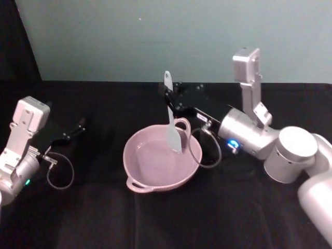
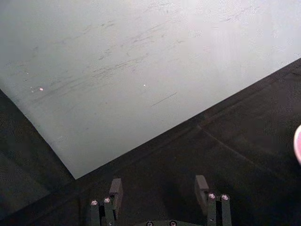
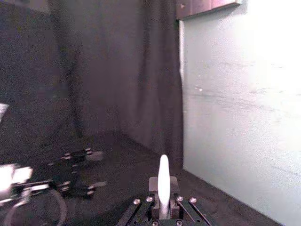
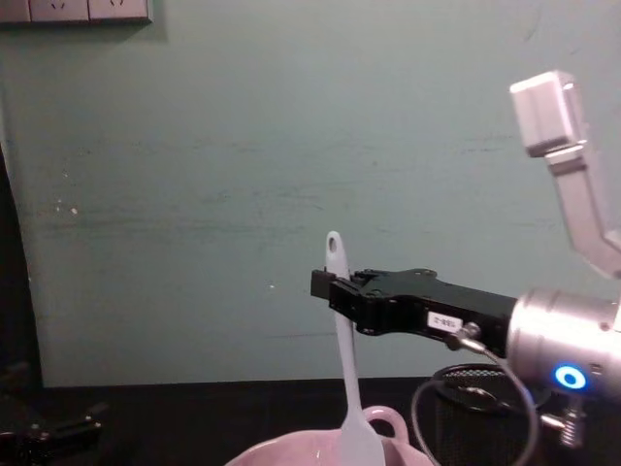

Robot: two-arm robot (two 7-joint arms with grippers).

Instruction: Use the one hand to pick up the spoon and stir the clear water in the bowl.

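Well off to the left of the bowl (image 1: 148,166), the left gripper (image 1: 81,123) just sits low over the black table (image 1: 104,223), fingers spread wide with nothing between them. The pink bowl itself is in the middle with clear water in it. The white spoon (image 1: 171,129) stands nearly upright over the bowl's back right side, close to the little loop handle (image 1: 182,124), flat head down inside the bowl; can't tell if it actually touches bottom. The right gripper (image 1: 169,97) reaches in from the bowl's right, above the rim, clamped on the spoon's upper handle, so the holed end pokes up past the fingers. A black mesh cup (image 4: 475,427) stands just right of the bowl.
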